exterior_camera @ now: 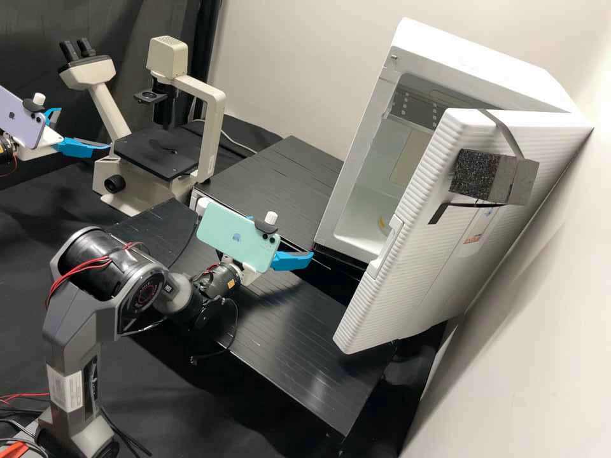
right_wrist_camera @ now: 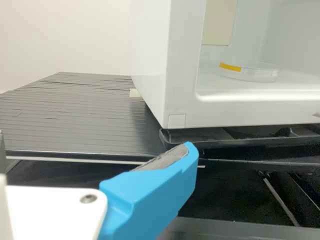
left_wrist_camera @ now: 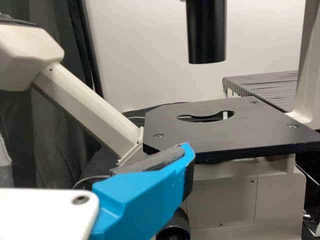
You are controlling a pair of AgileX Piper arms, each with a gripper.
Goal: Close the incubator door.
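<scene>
The white incubator [exterior_camera: 356, 137] stands tilted at the right in the high view, its door [exterior_camera: 423, 267] open and swung out in front of the chamber. The door handle [exterior_camera: 385, 249] is on the free edge. My right gripper [exterior_camera: 294, 260] is left of that edge, apart from it, partly behind its green phone. In the right wrist view the right gripper [right_wrist_camera: 187, 152] stands open below the incubator's front corner [right_wrist_camera: 175, 107]. At the high view's left edge my left gripper [exterior_camera: 83, 129] is open, fingers apart; the left gripper [left_wrist_camera: 182, 155] is beside the microscope stage in the left wrist view.
A cream microscope [exterior_camera: 207, 127] with a black stage [exterior_camera: 156, 149] stands between the left gripper and the incubator. Black slatted platforms [exterior_camera: 305, 331] lie under the right arm. A shallow dish [right_wrist_camera: 255, 73] with yellow tape sits inside the incubator. A wall rises behind the door.
</scene>
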